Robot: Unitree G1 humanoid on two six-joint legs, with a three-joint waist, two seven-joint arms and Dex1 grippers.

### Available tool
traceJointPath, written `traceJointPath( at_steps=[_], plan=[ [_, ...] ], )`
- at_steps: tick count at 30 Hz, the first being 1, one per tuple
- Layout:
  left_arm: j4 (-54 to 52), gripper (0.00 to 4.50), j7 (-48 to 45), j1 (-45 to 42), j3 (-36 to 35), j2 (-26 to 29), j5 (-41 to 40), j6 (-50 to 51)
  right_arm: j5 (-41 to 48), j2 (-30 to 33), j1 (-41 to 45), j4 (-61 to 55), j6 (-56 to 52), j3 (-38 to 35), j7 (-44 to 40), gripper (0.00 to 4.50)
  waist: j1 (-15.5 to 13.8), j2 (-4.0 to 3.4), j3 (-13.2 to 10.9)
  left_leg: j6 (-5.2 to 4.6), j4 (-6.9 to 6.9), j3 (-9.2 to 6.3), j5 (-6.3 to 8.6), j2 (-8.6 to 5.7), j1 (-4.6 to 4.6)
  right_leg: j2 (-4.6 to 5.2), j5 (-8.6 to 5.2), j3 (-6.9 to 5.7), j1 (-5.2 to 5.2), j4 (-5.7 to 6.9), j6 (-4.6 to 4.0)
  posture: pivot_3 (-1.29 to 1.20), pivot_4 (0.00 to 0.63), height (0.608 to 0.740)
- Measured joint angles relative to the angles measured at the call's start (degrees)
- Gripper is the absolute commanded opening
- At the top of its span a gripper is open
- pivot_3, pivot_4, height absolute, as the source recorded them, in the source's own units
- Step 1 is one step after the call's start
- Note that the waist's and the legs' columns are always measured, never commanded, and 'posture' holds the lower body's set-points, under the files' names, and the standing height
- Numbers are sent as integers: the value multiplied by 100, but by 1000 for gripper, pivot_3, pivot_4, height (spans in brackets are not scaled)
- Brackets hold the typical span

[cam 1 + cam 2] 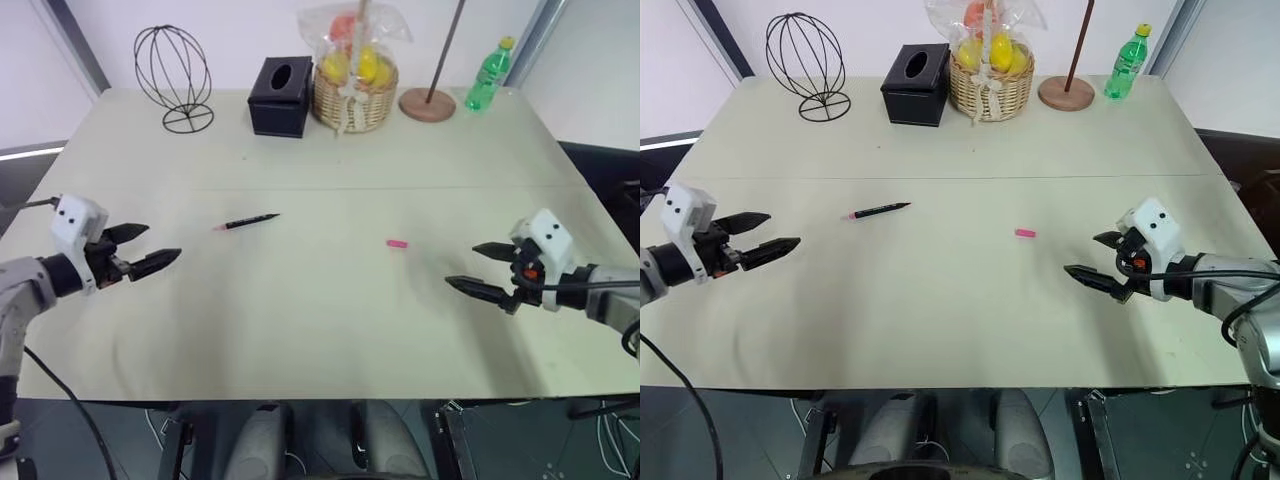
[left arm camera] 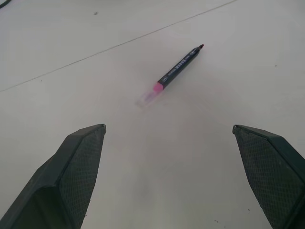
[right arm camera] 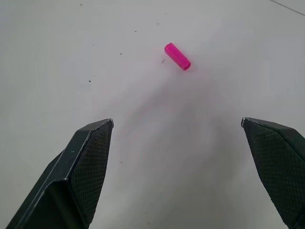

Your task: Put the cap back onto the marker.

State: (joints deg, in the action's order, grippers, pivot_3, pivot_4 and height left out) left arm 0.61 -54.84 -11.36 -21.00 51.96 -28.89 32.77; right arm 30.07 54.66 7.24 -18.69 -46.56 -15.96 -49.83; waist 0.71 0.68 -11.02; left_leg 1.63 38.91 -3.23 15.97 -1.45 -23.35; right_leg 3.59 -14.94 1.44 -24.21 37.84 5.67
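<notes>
Black-fingered, our left pincer [image 1: 163, 241] gapes wide and empty, facing the marker [image 1: 246, 221] on the worktop [image 1: 300, 320]. The pink cap [image 1: 397, 243] lies well apart, before our right pincer [image 1: 461, 264], equally open and empty. We should grip each mid-body, leaving mating ends free.

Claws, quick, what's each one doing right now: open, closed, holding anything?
Left claw: open, holding nothing, aimed at the marker.
Right claw: open, holding nothing, aimed at the pink cap.

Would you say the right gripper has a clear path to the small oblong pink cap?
Probably yes: the right gripper is open, and only bare table lies between it and the pink cap.
</notes>
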Motion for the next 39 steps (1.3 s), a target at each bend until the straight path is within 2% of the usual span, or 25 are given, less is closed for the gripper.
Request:
traceJointPath(
  at_steps=[34, 39],
  plan=[
    [391, 4488, -91, -277, 202, 34, 208, -362, -9, -85, 4, 47, 185, 7, 171, 4452, -4, 0, 0, 0, 0, 0, 0, 0, 0, 1, 0, 0, 0, 0, 1, 0, 150, 740],
    [1037, 4488, -253, -924, 401, -5, 400, -907, -123, 15, 85, 119, 323, 130, 92, 4452, -18, 0, 0, 0, 3, 1, 0, -2, 0, 0, 1, -2, 1, 1, 1, 0, 150, 740]
  ],
)
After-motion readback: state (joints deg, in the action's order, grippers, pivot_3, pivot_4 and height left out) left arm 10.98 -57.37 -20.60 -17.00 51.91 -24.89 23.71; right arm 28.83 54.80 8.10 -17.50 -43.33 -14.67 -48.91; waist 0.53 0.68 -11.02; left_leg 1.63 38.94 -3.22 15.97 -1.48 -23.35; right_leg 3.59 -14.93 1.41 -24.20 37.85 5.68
